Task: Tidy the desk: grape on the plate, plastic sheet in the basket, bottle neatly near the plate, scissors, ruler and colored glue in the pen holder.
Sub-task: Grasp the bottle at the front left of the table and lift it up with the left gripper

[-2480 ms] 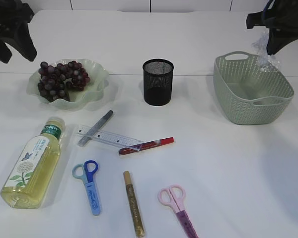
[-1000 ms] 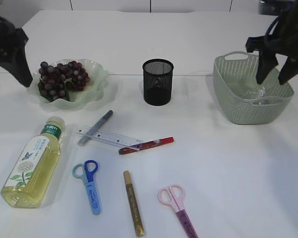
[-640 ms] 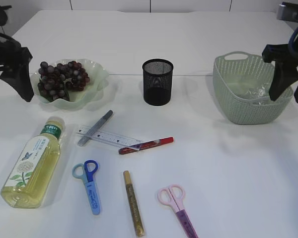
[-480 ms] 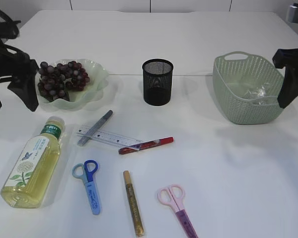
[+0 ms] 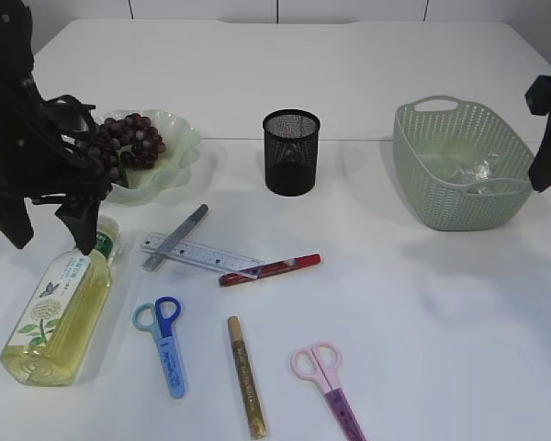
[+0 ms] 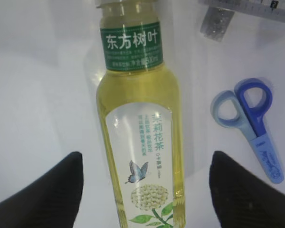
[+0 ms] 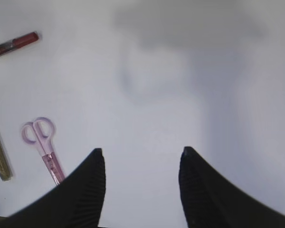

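The bottle (image 5: 60, 303) of yellow tea lies on its side at the front left. My left gripper (image 5: 53, 241) hangs open over its neck end. In the left wrist view the bottle (image 6: 140, 128) runs between the two wide-apart fingers of the gripper (image 6: 147, 154), which do not touch it. Grapes (image 5: 124, 147) lie on the green plate (image 5: 182, 138). The clear plastic sheet (image 5: 477, 173) sits in the basket (image 5: 459, 207). My right gripper (image 7: 141, 151) is open and empty above bare table. The ruler (image 5: 202, 255), blue scissors (image 5: 163, 340), pink scissors (image 5: 326, 377), and red (image 5: 271, 269) and gold glue pens (image 5: 246, 377) lie loose.
The black mesh pen holder (image 5: 292, 152) stands at the back centre. A grey pen (image 5: 176, 237) lies across the ruler. The right arm (image 5: 546, 138) shows only at the right edge, beside the basket.
My left arm has dropped from beside the plate to over the bottle. My right arm let the plastic sheet go into the basket and pulled off to the right.
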